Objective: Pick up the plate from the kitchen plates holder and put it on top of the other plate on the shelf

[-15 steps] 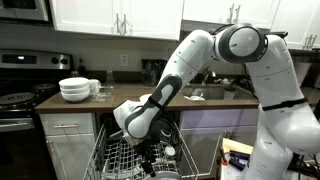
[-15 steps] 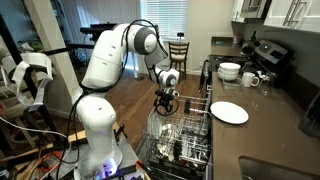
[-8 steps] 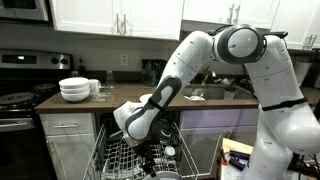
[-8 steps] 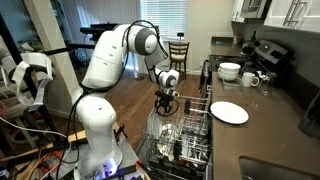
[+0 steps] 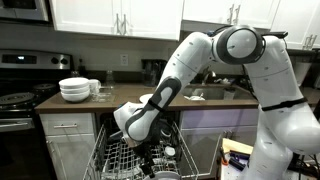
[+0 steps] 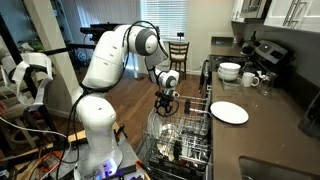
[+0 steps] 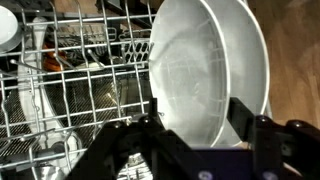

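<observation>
The task is sitting at its opening step. The black two-fingered end effector point(image 7: 195, 128) is hanging low in the pull-out grey wire dish rack point(image 7: 70, 95). Its fingers are standing apart, straddling the near rim of the round white plate point(image 7: 210, 70), which is standing upright among the tines directly ahead; nothing is showing a clamp yet. Gripping, lifting, carrying and stacking are all remaining. The small flat white plate point(image 6: 229, 112) is waiting on the dark brown worktop point(image 6: 275, 130), well apart from the end effector.
</observation>
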